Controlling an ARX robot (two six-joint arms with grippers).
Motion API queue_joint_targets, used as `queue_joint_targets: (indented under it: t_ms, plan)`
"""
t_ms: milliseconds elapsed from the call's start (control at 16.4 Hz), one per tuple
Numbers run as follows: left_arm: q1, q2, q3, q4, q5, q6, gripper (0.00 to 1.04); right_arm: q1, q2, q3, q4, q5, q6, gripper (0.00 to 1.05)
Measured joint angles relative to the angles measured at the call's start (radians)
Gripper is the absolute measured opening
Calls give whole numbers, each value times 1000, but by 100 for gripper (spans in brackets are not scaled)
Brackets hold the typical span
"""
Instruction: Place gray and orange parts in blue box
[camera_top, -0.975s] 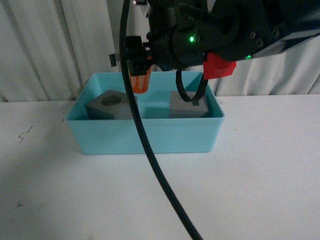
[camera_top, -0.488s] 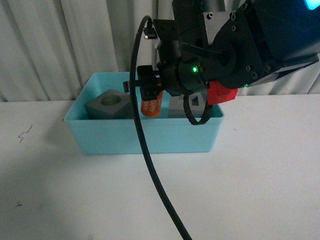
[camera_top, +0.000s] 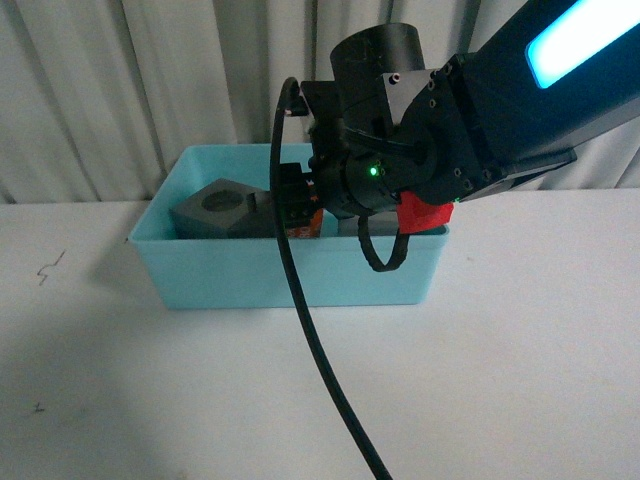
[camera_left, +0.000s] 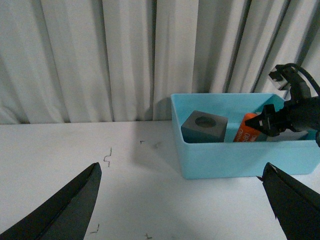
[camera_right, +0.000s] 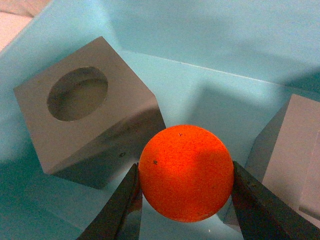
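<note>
The blue box (camera_top: 290, 275) stands on the white table by the curtain. Inside it, at its left end, lies a gray cube with a round recess (camera_top: 215, 210), also seen in the right wrist view (camera_right: 85, 125). A second gray cube (camera_right: 295, 150) sits at the other end, hidden behind the arm in the front view. My right gripper (camera_top: 298, 215) is down inside the box between the two cubes, shut on the orange cylinder (camera_right: 186, 172), which hangs just above the box floor. My left gripper (camera_left: 180, 210) is open and holds nothing, raised over the table, well short of the box (camera_left: 235, 157).
A thick black cable (camera_top: 310, 350) loops from the right arm down across the front of the box. White table (camera_top: 520, 380) stretches in front and to both sides. A pleated curtain (camera_top: 120, 90) hangs close behind the box.
My right gripper has come down with the orange cylinder from above the box's back rim into the box, between the two cubes.
</note>
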Motion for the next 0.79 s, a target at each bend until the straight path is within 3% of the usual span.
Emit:
queue_joint_targets:
  t_ms: [488,792]
  plan:
    - [0,0,0,0,0,0,98,18,18,49,-26,-11,0,45]
    - [0,0,0,0,0,0,98,18,18,49,-5,-30,-1,86]
